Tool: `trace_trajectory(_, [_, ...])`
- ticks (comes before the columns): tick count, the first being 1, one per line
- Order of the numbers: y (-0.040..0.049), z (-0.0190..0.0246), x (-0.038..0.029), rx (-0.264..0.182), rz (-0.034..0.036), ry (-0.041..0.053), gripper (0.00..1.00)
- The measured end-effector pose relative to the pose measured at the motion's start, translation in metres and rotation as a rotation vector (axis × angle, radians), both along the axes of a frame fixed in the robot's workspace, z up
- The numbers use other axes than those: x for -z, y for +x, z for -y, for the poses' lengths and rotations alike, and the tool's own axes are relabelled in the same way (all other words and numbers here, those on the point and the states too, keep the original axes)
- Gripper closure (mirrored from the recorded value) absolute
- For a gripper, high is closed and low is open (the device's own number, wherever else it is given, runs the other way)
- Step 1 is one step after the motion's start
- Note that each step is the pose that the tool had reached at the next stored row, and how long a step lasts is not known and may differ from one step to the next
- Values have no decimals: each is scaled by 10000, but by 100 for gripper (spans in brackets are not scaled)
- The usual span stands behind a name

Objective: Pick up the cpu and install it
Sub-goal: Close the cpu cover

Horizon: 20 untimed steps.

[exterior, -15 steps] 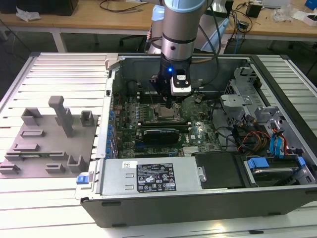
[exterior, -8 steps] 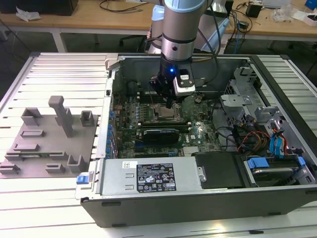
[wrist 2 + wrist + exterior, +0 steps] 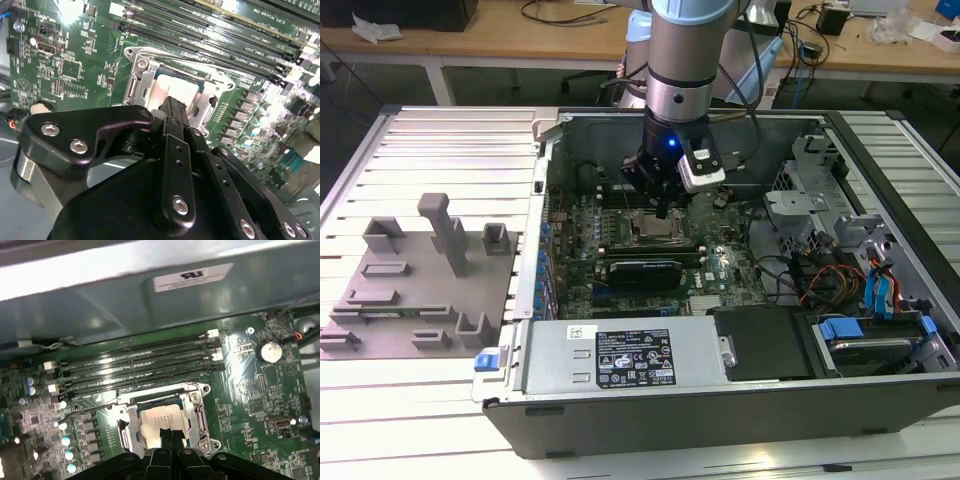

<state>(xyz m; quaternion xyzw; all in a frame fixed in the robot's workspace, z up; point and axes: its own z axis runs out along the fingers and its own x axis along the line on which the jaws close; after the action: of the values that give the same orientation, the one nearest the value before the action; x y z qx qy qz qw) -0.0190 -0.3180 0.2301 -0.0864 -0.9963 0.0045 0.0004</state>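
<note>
The cpu is a silver-grey square lying flat inside the metal socket frame on the green motherboard; it also shows in the second wrist view and the exterior view. My gripper hangs right over the chip's near edge, its two black fingers pressed together with nothing between them. In the second wrist view the gripper points down at the chip's middle edge. Whether the tips touch the chip I cannot tell. The exterior view shows the gripper just above the socket.
Black memory slots run beside the socket. A grey case wall stands beyond them. The open computer case holds a power supply, cables and drive bays. A grey fixture block lies at the exterior view's left.
</note>
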Motion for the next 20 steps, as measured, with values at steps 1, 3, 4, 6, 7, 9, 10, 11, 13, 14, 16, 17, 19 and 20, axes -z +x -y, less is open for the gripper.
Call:
trace_trajectory(1, [0,0,0,-131,1,0,89])
trace_trajectory(3, [0,0,1,-665,0,-2,89])
trace_trajectory(4, [0,0,5,-984,0,-1,89])
trace_trajectory(6, [-1,5,11,-1169,0,-1,89])
trace_trajectory(7, [-3,14,18,-1180,1,1,89])
trace_trajectory(9, [-13,33,25,-1191,0,-1,89])
trace_trajectory(10, [-19,39,28,-1196,1,0,89])
trace_trajectory(11, [-34,43,34,-1205,1,1,89])
trace_trajectory(13, [-70,47,42,-1232,0,-1,89])
trace_trajectory(14, [-92,47,47,-1261,-1,-2,89])
trace_trajectory(16, [-137,47,58,-1320,1,0,89])
trace_trajectory(17, [-159,47,63,-1342,0,-1,89])
trace_trajectory(19, [-204,47,75,-1381,0,0,89])
trace_trajectory(20, [-224,47,81,-1401,0,-1,89])
